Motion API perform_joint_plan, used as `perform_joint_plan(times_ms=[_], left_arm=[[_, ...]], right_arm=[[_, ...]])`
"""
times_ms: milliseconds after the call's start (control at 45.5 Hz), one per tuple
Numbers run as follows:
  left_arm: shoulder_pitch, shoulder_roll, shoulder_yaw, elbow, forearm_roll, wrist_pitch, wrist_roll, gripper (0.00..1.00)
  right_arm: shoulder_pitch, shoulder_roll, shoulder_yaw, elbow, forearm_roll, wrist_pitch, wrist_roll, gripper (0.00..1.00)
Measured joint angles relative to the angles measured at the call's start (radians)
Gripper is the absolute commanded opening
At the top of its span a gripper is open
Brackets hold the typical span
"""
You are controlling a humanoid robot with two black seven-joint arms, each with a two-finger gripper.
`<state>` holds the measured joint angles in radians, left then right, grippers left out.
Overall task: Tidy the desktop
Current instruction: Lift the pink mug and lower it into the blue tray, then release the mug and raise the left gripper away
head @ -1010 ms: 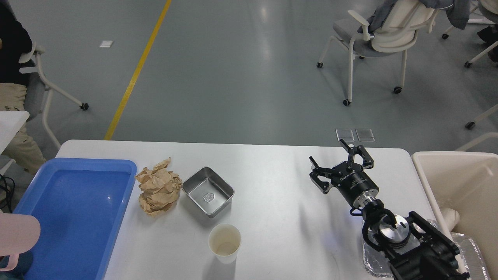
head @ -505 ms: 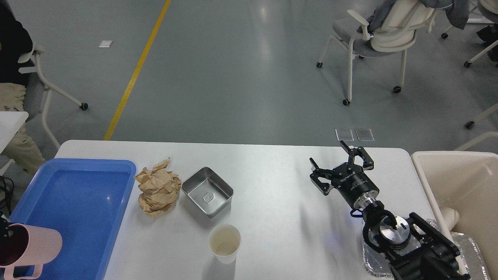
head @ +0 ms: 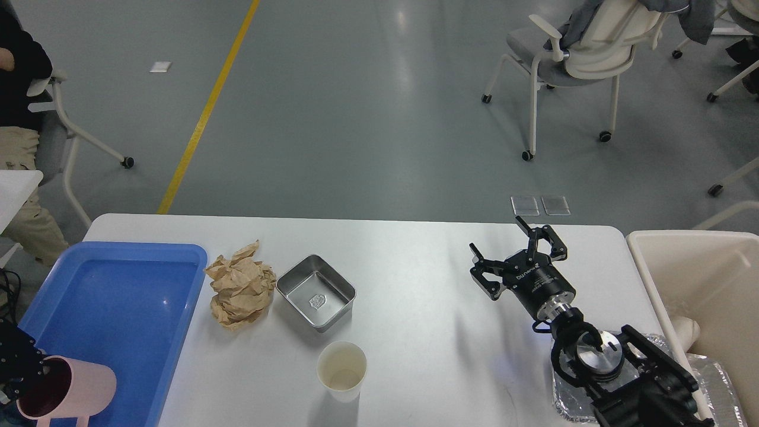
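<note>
The white desktop (head: 415,267) fills the lower half of the head view. On it lie a crumpled ball of brown paper (head: 240,290), a square steel dish (head: 316,292) and a paper cup (head: 341,370). My left gripper (head: 26,370) is at the bottom left edge, shut on the rim of a pink mug (head: 71,388). The mug lies tilted on its side over the near left corner of the blue tray (head: 118,296). My right gripper (head: 513,249) is open and empty above the table's right part, far from the other things.
A cream bin (head: 705,279) stands off the table's right end. A foil tray (head: 566,394) lies under my right arm at the front right. Chairs stand on the floor beyond the table, and a person sits at the far left.
The pink mug has moved right and further into view, turning so its open mouth faces left, with my left gripper now showing at its rim. The right gripper has barely shifted.
</note>
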<state>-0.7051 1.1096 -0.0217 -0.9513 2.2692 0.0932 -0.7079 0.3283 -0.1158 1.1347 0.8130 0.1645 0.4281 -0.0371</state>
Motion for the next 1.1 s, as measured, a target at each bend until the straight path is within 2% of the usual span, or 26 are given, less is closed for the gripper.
perform_joint_plan(times_ms=[242,417,527,637,769,1010,1076,1098], left_arm=[[0.021,-0.013,-0.002,0.011,-0.003,0.015,0.001,0.13],[0.021,-0.008,-0.002,0.019,-0.030,0.016,0.001,0.41],[0.022,-0.007,-0.002,0.020,-0.063,0.016,0.001,0.51],[0.022,-0.007,-0.002,0.020,-0.102,0.016,0.001,0.74],[0.022,-0.010,-0.005,0.021,-0.154,0.016,0.000,0.88],[0.007,-0.017,-0.019,0.015,-0.367,0.004,0.012,0.96],[0.004,-0.026,-0.020,0.010,-0.446,-0.002,0.038,0.97],[0.001,-0.034,-0.020,0.007,-0.503,-0.014,0.065,0.97]], right_arm=[[0.000,0.003,0.000,0.000,0.000,0.000,0.000,1.00],[0.002,0.013,0.000,0.000,-0.001,0.000,0.000,1.00],[0.002,0.014,0.000,0.000,-0.002,0.000,0.000,1.00],[0.002,0.014,0.000,0.000,-0.002,0.000,0.000,1.00],[0.002,0.015,-0.001,0.000,-0.002,0.000,0.000,1.00],[0.002,0.018,-0.001,0.000,-0.009,0.000,0.000,1.00],[0.002,0.021,-0.001,0.000,-0.009,-0.001,0.000,1.00],[0.003,0.022,-0.001,0.000,-0.010,-0.001,0.000,1.00]])
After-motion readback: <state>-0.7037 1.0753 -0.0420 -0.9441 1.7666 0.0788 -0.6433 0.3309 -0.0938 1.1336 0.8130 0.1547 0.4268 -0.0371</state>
